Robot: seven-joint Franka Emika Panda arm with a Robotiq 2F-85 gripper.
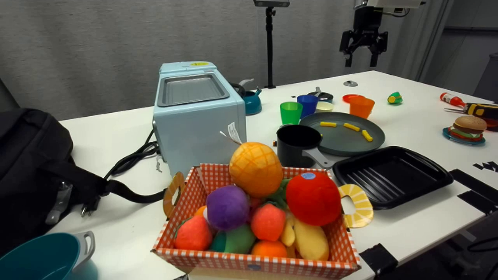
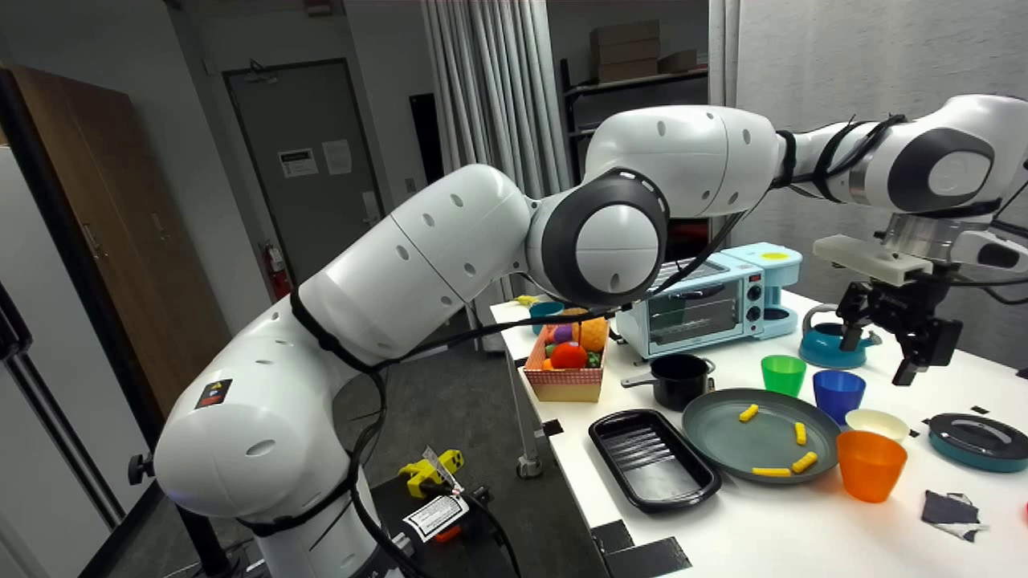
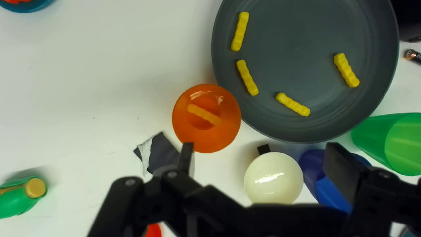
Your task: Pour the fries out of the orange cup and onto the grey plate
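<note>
1. Wrist view — orange cup (image 3: 206, 136) upright just beside grey plate (image 3: 301, 62), 1 fry (image 3: 204, 114) inside; 4 fries (image 3: 247, 77) on plate.
2. Gripper (image 3: 260, 148): jaws wide, empty.
3. IMO grip cup w/o bumping plate — pour low over it.

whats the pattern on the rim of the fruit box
Orange-red and white check; the fruit box shows it best in an exterior view.

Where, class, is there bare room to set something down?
Bare tabletop: between the orange cup, black patch, green toy and teal plate. Crowded: beside the grey plate, where the cream bowl, blue cup and green cup cluster.
</note>
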